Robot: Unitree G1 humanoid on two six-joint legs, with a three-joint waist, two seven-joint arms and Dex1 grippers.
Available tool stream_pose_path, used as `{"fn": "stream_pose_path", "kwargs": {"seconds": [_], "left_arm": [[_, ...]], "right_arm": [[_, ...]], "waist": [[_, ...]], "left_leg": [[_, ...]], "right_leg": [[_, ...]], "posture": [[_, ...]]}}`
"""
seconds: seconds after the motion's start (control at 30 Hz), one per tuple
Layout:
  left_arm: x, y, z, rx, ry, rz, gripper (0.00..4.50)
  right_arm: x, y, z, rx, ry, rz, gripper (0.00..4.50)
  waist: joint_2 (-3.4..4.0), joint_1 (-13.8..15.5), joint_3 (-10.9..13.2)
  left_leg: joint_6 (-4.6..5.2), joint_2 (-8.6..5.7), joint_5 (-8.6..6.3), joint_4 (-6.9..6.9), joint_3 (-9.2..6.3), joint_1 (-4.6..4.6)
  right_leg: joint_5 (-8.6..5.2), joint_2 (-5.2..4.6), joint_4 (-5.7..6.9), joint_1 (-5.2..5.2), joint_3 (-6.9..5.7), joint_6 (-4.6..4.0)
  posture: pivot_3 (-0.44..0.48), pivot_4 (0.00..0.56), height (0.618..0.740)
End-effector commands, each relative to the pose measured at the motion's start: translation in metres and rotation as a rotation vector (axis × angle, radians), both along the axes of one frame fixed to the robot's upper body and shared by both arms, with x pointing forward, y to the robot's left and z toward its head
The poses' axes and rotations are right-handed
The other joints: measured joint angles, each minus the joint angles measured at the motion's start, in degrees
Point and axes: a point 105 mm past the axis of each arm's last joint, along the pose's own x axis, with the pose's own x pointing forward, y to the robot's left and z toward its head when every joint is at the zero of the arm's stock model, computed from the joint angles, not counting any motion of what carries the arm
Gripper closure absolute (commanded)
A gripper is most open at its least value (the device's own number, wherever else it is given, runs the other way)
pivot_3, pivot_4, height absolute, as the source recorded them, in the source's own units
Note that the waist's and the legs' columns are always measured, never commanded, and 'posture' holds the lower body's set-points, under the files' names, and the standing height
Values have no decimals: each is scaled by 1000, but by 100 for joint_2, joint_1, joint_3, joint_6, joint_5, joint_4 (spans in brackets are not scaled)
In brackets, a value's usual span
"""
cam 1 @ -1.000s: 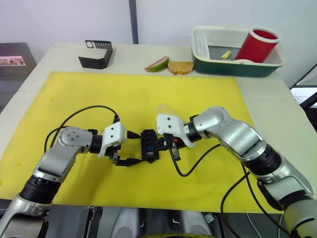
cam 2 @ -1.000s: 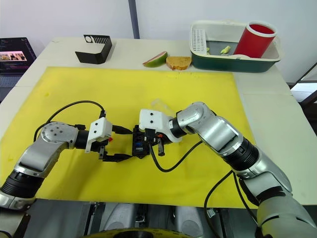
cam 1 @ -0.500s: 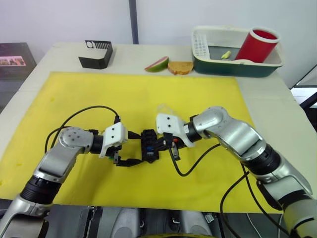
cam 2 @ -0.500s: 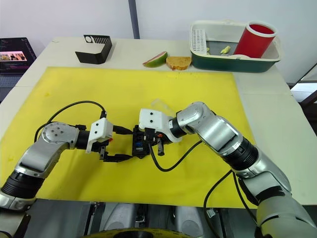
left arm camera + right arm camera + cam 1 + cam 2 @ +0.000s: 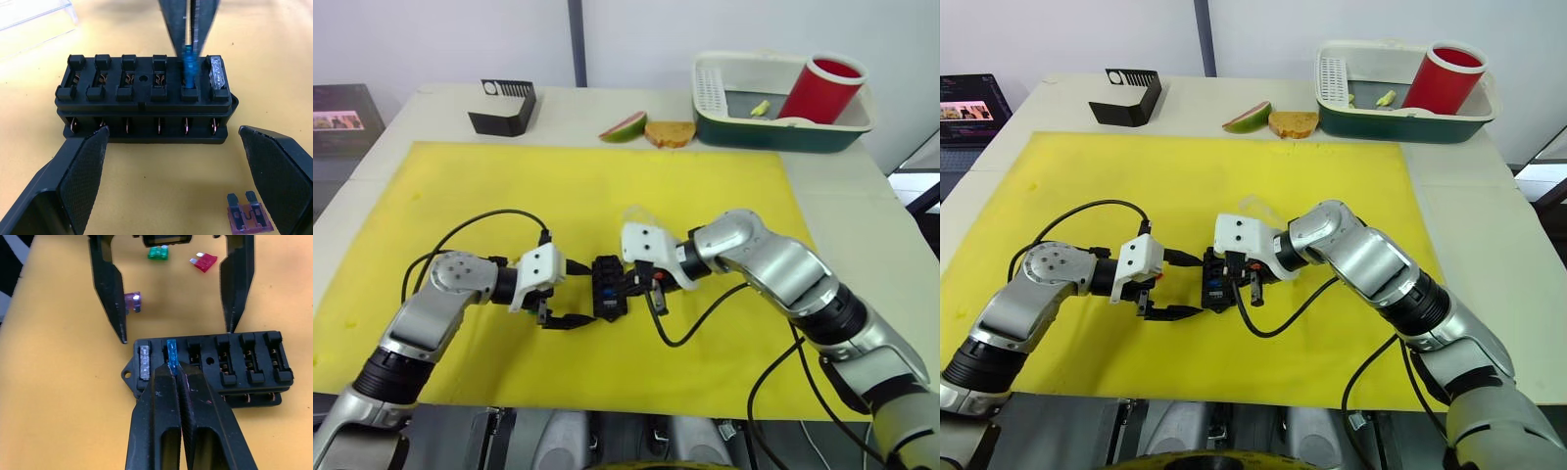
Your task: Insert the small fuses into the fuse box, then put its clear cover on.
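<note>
Right wrist view, blue fuse pinched in right tool

Bright, even light falls from overhead across the worktop, with only soft, short shadows beneath the arms. Both wrist views look warmer; the nearest finger pads blur, while the fuse box stays sharp.
</note>
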Motion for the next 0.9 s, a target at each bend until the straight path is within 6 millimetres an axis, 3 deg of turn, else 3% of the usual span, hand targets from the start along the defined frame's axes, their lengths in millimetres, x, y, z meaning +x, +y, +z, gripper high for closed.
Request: {"fn": "stream_pose_path", "kwargs": {"seconds": [0.03,0.9], "left_arm": [[-2,-2,6,0,-37,-24,39],[-2,-4,6,3,-42,-28,39]], "right_arm": [[-1,3,8,6,-39,18,4500],[0,1,1,-38,-61,32,4500]], "waist": [[0,0,0],[0,-2,0]], "left_leg": [[0,0,0,0,0,0],[0,0,0,1,0,1]], "right_leg": [[0,0,0,0,0,0],[0,0,0,1,0,0]], "posture": [[0,150,740],[0,150,740]]}}
